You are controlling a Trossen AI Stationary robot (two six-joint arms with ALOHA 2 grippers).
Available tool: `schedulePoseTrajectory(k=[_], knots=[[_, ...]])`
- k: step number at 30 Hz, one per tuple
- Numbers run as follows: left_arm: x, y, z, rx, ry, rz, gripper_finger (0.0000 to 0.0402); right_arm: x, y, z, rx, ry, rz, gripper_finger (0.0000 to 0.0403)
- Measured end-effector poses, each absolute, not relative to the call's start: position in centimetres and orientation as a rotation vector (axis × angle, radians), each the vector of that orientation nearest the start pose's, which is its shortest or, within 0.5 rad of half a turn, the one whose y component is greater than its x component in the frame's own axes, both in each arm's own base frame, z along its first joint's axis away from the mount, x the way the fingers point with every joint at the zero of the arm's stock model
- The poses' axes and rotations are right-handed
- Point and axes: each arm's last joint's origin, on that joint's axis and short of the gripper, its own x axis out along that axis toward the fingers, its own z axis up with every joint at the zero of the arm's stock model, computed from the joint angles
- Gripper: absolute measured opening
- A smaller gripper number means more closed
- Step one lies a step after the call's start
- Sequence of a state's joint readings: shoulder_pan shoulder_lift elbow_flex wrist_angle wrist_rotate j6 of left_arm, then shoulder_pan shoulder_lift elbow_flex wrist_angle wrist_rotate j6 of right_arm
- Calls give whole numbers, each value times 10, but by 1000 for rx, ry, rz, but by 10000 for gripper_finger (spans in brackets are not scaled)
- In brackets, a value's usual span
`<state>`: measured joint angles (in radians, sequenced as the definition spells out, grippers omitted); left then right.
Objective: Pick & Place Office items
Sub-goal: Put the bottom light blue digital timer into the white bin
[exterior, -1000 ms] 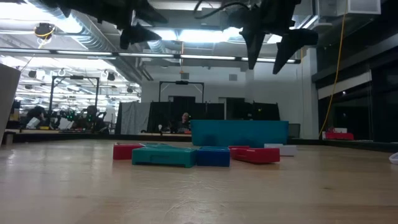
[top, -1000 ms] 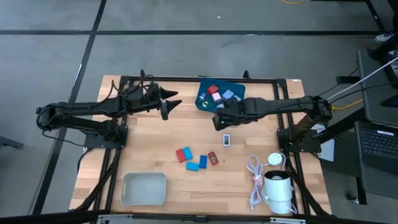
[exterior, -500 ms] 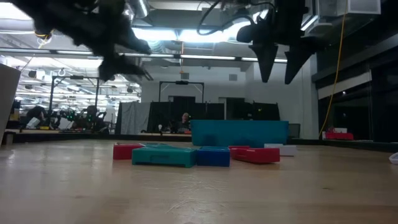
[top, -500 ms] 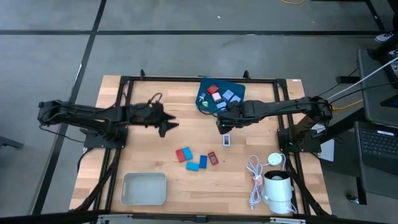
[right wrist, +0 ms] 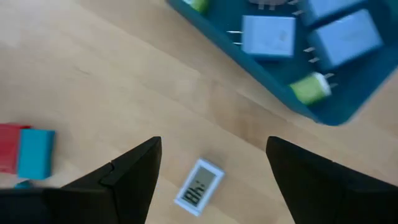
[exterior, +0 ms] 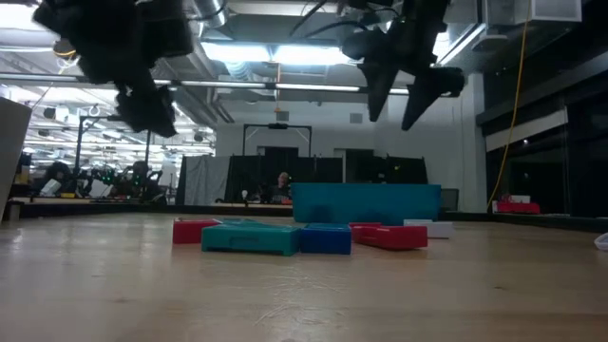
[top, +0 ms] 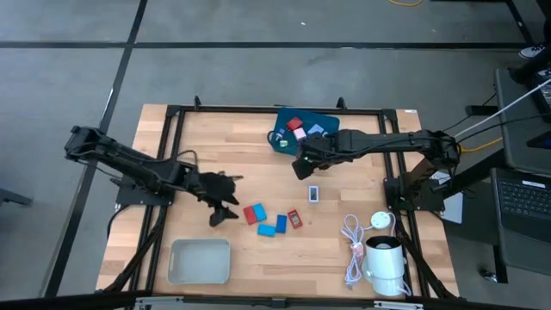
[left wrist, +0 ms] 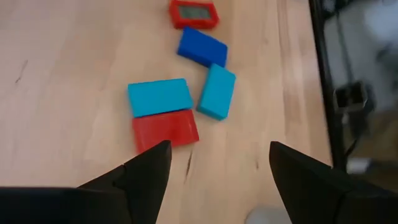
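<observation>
Several small flat pieces lie loose on the wooden table: a red one [top: 250, 213], light blue ones [top: 267, 230], a dark blue one [top: 281, 224], a red one with a display [top: 294, 219] and a white one with a display [top: 313, 193]. More pieces lie in the dark teal tray [top: 325, 120] at the far side. My left gripper [top: 225, 201] is open and empty, above the table just left of the red piece [left wrist: 165, 129]. My right gripper [top: 302, 164] is open and empty, high between the tray [right wrist: 292, 93] and the white piece [right wrist: 199, 185].
A pale grey tray [top: 200, 261] stands at the near left. A coiled white cable [top: 352, 245] and a white cylindrical device [top: 386, 258] stand at the near right. Black frame rails [top: 164, 164] run along the table's sides. Bare wood lies between the two arms.
My left gripper has gone from the table's far side toward the near edge, down toward the loose pieces, and stays open. My right gripper has stayed near the teal tray and tipped slightly. No piece has moved.
</observation>
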<state>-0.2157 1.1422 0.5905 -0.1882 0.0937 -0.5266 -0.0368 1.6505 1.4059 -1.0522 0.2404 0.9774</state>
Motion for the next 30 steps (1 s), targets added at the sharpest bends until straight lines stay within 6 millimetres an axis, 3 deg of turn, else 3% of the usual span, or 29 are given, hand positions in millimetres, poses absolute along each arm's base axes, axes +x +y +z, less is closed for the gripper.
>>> schedulePoseTrajectory(k=[5, 10, 19, 25, 30], knots=[[253, -55, 204, -273, 856, -160, 288, 323, -21, 275, 716, 1024, -796, 297], [287, -59, 184, -116, 938, -223, 299, 323, -21, 275, 726, 1030, -789, 297], [343, -89, 168, -45, 971, -343, 286, 329, -21, 290, 703, 983, -727, 297], [358, -96, 155, -89, 1024, -283, 283, 330, -21, 291, 648, 989, -698, 297], [355, -93, 151, -49, 1097, -173, 282, 330, -21, 291, 602, 999, -666, 297]])
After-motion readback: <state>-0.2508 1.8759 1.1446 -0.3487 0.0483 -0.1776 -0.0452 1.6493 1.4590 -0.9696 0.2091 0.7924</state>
